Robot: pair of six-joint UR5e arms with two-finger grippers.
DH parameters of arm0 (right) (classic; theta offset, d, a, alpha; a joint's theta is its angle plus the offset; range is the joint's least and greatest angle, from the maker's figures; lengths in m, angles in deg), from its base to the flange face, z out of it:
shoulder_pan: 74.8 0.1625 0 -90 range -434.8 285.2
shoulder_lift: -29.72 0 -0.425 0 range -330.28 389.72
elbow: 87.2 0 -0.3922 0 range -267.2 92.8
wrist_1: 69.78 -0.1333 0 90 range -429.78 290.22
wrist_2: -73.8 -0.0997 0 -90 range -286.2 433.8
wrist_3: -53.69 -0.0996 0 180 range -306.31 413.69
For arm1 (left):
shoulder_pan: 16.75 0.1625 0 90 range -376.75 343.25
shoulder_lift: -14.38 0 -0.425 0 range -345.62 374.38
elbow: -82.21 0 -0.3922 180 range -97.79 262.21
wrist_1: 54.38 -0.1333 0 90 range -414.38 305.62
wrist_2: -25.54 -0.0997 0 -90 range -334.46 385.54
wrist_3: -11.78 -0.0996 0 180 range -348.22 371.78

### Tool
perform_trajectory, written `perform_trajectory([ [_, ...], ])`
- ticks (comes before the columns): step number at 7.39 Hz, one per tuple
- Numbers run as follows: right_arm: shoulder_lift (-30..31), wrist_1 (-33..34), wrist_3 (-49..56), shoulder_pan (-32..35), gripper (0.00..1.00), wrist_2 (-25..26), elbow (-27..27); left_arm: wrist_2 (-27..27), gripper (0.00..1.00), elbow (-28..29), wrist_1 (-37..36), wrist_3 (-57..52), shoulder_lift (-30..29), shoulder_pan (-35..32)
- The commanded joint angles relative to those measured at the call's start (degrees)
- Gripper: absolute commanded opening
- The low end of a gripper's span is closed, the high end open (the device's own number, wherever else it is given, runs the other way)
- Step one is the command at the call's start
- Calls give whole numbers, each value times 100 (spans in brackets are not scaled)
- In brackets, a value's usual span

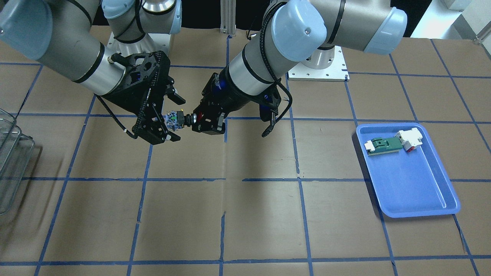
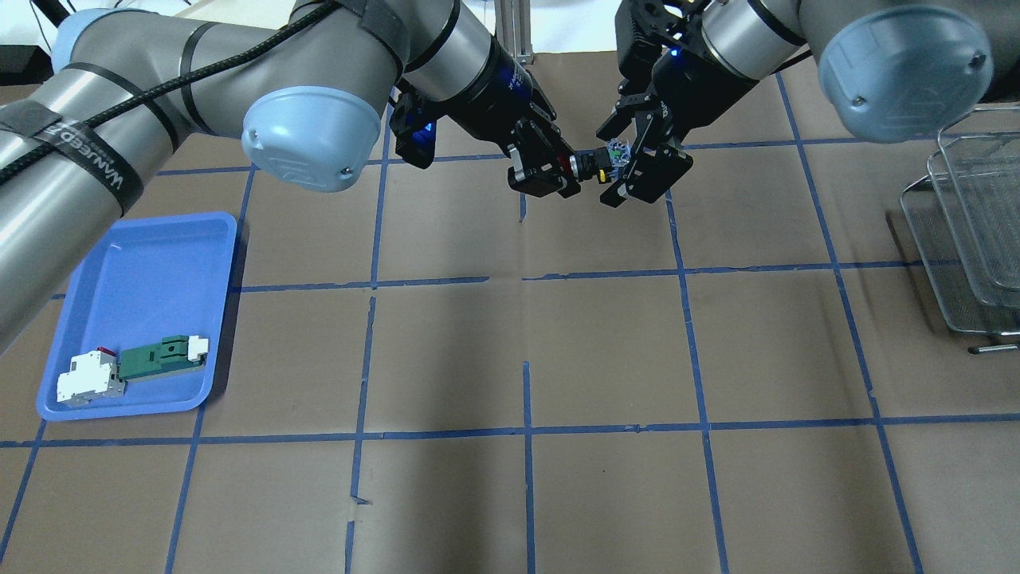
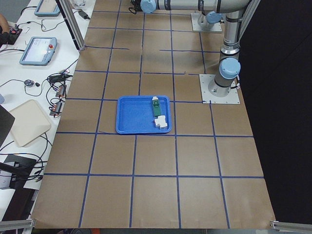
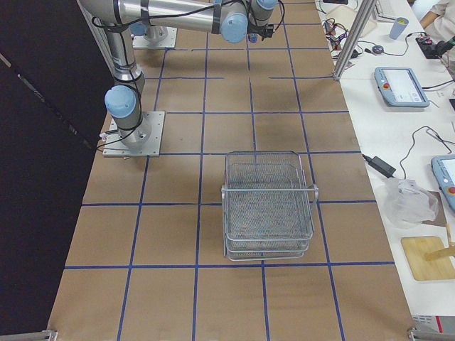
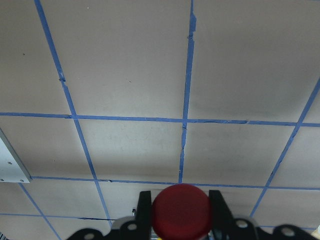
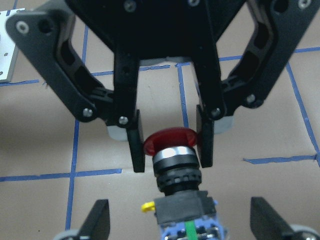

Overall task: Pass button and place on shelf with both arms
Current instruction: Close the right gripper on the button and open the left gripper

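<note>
The button [image 1: 180,120] hangs in the air between the two grippers, above the table's far middle. My left gripper [image 1: 196,119] is shut on its red cap, which shows in the right wrist view [image 6: 170,137] and the left wrist view [image 5: 181,210]. My right gripper [image 1: 172,119] is open, its fingers on either side of the blue-white terminal block [image 6: 187,227] without touching it. In the overhead view the button [image 2: 598,163] lies level between the left gripper [image 2: 570,169] and the right gripper [image 2: 620,163]. The wire-mesh shelf [image 2: 964,231] stands at the robot's right end of the table [image 4: 269,206].
A blue tray [image 2: 143,263] at the robot's left holds a green-and-white flat part [image 2: 163,356] and a white-and-red block [image 2: 89,376]. The table is brown paper with a blue tape grid. Both arm bases stand at the far edge.
</note>
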Motion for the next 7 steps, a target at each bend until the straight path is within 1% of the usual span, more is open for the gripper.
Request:
perform_trajectory([
  [1,2,21,11,31,54,12,30,12,0,-2,0,1,9,0],
  [2,11,30,46,31,24,56,39,12,0,-10,0,1,9,0],
  [3,20,30,20,31,6,57,40,20,0,-10,0,1,18,0],
  [4,20,30,3,31,0,65,66,29,0,-2,0,10,18,0],
  [6,64,30,2,31,0,83,66,38,0,7,0,36,44,0],
  [7,73,30,-6,31,0,83,57,-23,7,7,0,71,71,0],
])
